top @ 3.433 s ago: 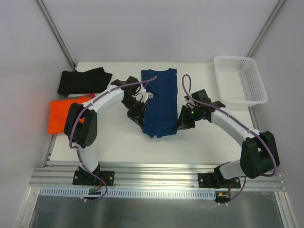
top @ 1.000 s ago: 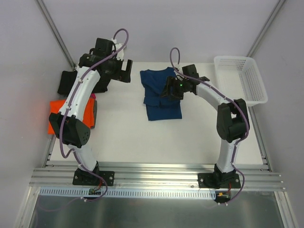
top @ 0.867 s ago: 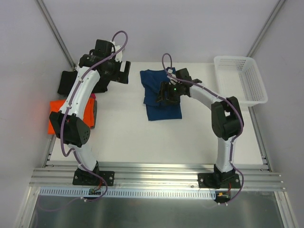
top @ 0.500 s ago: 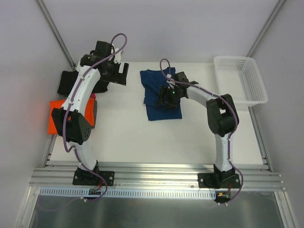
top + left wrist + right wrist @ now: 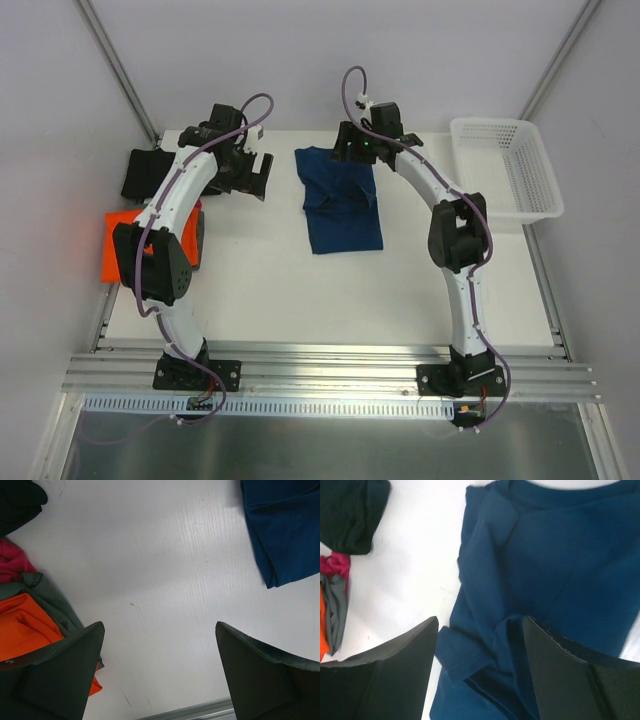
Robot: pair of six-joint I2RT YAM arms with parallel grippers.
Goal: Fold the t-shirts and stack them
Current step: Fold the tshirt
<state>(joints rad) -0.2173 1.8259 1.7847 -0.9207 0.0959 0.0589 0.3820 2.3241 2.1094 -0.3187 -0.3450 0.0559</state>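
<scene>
The navy blue t-shirt [image 5: 345, 215] lies partly folded in the middle of the table, a sleeve flap bunched across it [image 5: 560, 555]. My right gripper [image 5: 352, 150] hovers open over its far edge, nothing between the fingers [image 5: 480, 645]. The black t-shirt [image 5: 148, 172] lies at the far left, with the orange t-shirt [image 5: 120, 248] nearer along the left edge. My left gripper [image 5: 258, 176] hangs open over bare table between the black and navy shirts [image 5: 160, 650]. In the left wrist view, the orange shirt [image 5: 22, 625] lies beside the left finger.
A white lattice basket [image 5: 505, 165] stands at the far right. Pink cloth [image 5: 12, 562] and grey cloth [image 5: 55, 605] lie between the black and orange shirts. The table's left edge runs under the orange shirt.
My right gripper has lifted off the middle of the navy shirt and drawn back to its far edge. The left gripper has shifted slightly nearer and to the right.
</scene>
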